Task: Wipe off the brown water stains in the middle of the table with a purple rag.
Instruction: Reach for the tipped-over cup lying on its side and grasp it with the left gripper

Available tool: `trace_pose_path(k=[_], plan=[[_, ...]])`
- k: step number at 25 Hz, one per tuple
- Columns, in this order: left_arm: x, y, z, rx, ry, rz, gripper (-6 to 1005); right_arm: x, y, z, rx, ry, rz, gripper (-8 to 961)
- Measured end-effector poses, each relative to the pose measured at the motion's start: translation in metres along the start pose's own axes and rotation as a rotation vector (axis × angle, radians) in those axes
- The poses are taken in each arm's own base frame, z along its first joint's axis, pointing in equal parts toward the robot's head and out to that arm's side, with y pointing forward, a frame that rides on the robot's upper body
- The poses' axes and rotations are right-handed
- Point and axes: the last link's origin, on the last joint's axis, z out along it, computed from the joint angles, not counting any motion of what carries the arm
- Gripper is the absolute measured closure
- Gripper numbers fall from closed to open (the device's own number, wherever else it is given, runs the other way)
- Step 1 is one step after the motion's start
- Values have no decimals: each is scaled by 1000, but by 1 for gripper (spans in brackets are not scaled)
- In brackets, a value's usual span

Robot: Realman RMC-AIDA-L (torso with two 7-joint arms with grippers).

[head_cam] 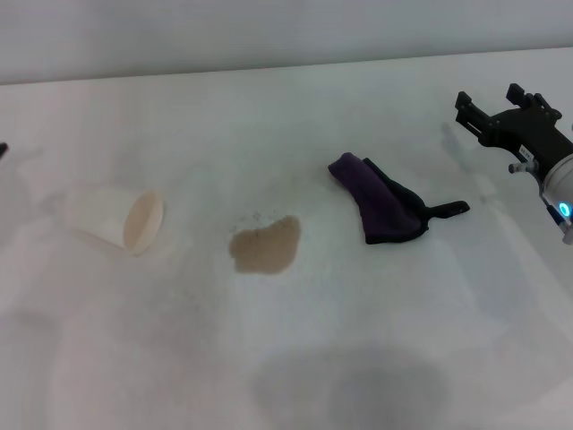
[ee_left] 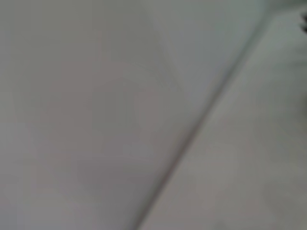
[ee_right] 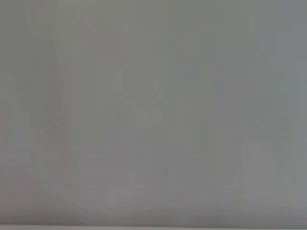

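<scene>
The white table [head_cam: 376, 358] runs wide, with bare room nearer the robot and its far edge meeting a pale wall. Near the middle lie the brown water stains [head_cam: 266, 246], an irregular tan blotch. Just right of them, apart, the purple rag [head_cam: 383, 204] lies crumpled and soft, black-edged. A white paper cup [head_cam: 121, 219] lies tipped well left. The right gripper [head_cam: 495, 113] hovers at the right edge, jaws apart, empty.

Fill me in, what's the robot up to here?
Nothing is being handled yet. The right gripper hovers open at the table's right edge, apart from the purple rag, which lies crumpled just right of the brown water stains. The stain is unwiped. A white paper cup lies tipped over on the left.
</scene>
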Motion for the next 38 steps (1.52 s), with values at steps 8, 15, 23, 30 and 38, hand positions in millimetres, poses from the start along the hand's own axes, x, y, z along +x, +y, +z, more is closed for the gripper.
trace_pose_path(k=[8,15,23,30,38], plan=[[28,6,20,-236,-206,140,123,0,6,3,-14,5,45,80],[54,0,38,-345,-264,269,122,0,9,5,-9,5,74,80],[58,10,71,-457,-279,417,123,2,6,2,24,0,110,81],[55,17,96,-485,-306,481,126,4,3,0,44,-4,127,81],[57,32,123,-523,-292,545,130,4,2,-1,47,-4,129,81]])
